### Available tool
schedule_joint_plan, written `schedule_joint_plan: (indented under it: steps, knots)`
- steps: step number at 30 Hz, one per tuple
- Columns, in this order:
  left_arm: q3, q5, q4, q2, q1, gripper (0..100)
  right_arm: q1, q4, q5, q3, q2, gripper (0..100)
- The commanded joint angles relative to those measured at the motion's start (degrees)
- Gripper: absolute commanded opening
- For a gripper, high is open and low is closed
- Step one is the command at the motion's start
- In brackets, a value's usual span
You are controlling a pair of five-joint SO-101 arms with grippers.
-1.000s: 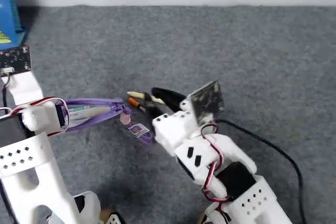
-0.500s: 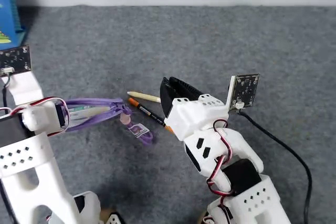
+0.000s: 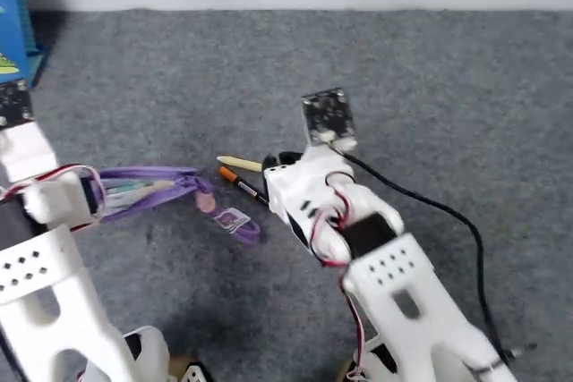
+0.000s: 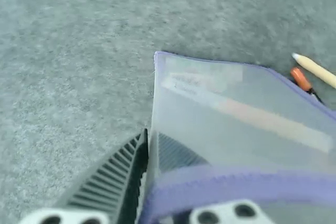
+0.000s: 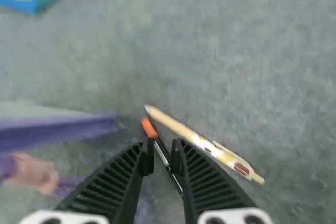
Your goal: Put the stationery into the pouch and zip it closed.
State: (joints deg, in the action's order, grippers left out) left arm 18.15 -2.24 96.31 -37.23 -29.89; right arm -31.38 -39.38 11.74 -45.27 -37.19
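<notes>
The left jaws are clamped on one edge of the clear, purple-trimmed pouch (image 4: pixel 236 119), which reaches out across the grey counter (image 3: pixel 466 87). The right jaws stand slightly apart, held above the orange-capped pen (image 5: pixel 157 141). The pen lies beside a cream-coloured pen, near the pouch.

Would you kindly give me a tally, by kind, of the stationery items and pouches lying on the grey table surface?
pouch: 1
cream-coloured pen: 1
orange-capped pen: 1
Total: 3
Whatever shows through the pouch wall is too unclear to count.
</notes>
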Motion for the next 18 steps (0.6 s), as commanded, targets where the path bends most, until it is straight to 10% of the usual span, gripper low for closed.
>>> schedule_joint_plan:
  steps: [1,18]
  knots:
    - [-3.6,2.1,0.1,-0.1,-1.9,1,0.6,-3.5,-2.4,8.5,7.3,6.3]
    - [-0.9,2.4,-0.4,-0.4,-2.0,1,-0.6,-8.5,-14.8,34.7,45.8,22.1]
